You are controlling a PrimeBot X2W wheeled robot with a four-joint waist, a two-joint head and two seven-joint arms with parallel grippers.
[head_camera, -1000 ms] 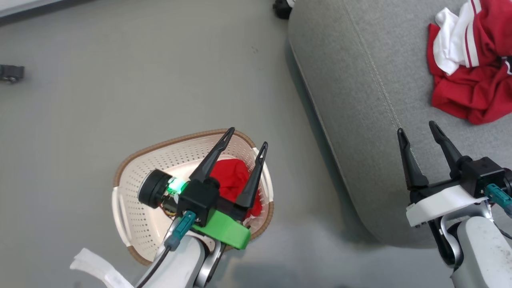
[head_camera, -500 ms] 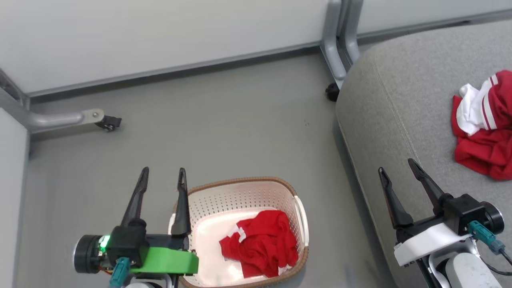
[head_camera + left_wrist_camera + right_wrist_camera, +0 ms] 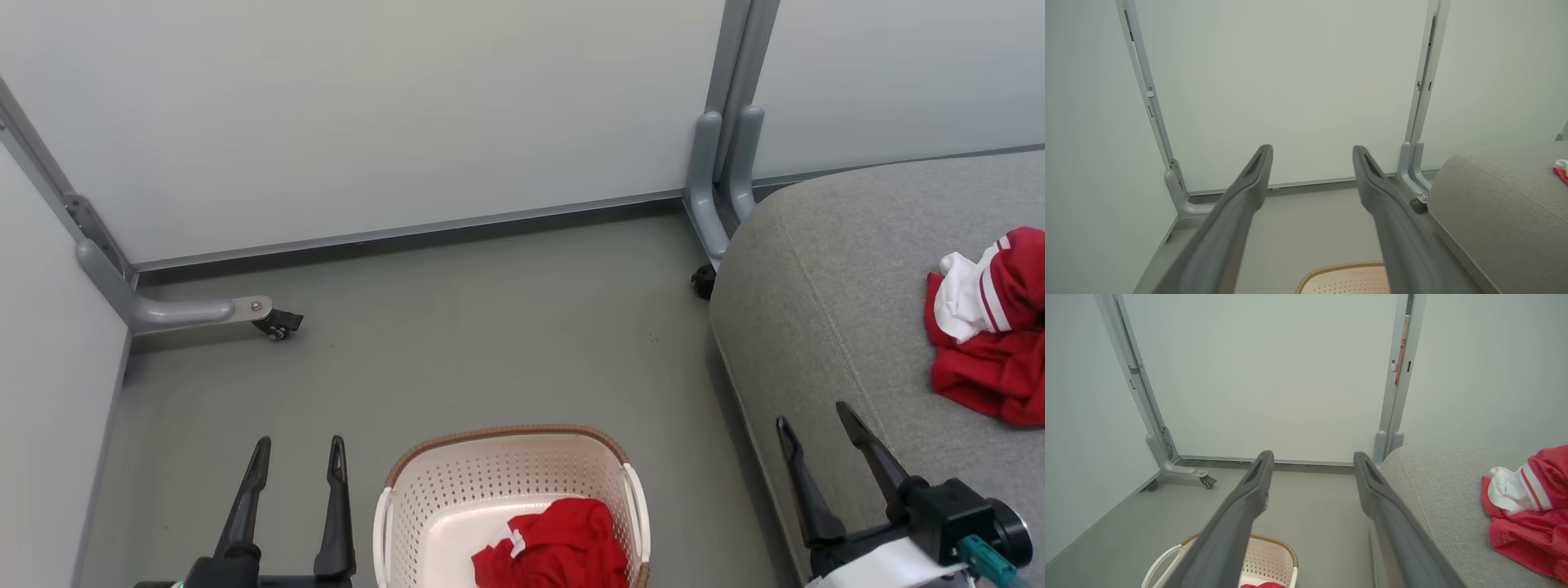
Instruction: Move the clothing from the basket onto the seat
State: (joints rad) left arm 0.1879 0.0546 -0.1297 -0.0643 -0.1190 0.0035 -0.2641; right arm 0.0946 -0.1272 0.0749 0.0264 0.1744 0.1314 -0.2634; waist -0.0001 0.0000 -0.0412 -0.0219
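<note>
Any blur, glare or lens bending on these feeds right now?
Head view: sharp, even light, no glare, soft shadow beside the seat. Left wrist view: near fingers soft, partition posts splay, wide-angle look. Right wrist view: same softness, jersey crisp.

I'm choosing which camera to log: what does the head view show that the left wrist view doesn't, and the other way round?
The head view adds the red garment lying in the basket and the open right gripper. The left wrist view adds the higher stretch of the panel post. Both share the basket's rim, the seat, at least a sliver of the jersey on it, and the open left gripper.
</note>
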